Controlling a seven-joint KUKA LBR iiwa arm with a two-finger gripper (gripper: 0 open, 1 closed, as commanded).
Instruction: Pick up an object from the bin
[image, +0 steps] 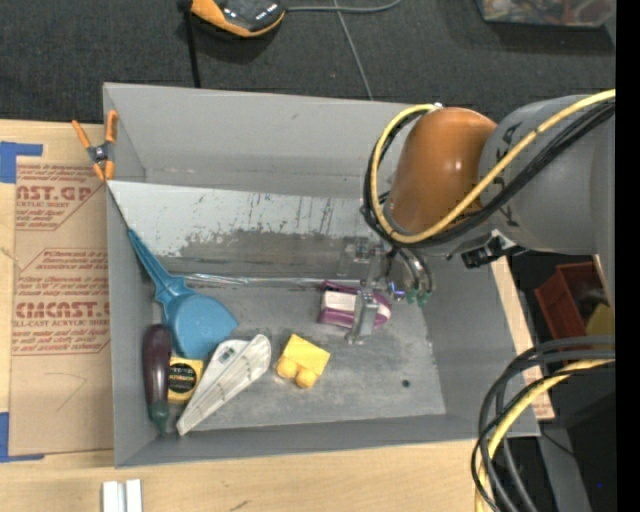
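Orange wrist cover (445, 165) leaves the gripper (368, 312) in view, low beside the purple-white block (338, 305) up-right of the yellow brick (302, 361), likely to grab it; open or clamped, we can't tell.

Bare floor of the bin (262, 268) runs along the back wall and into the front right corner. A blue scoop (200, 322), white packet (228, 372) and yellow block (302, 361) crowd the front left.
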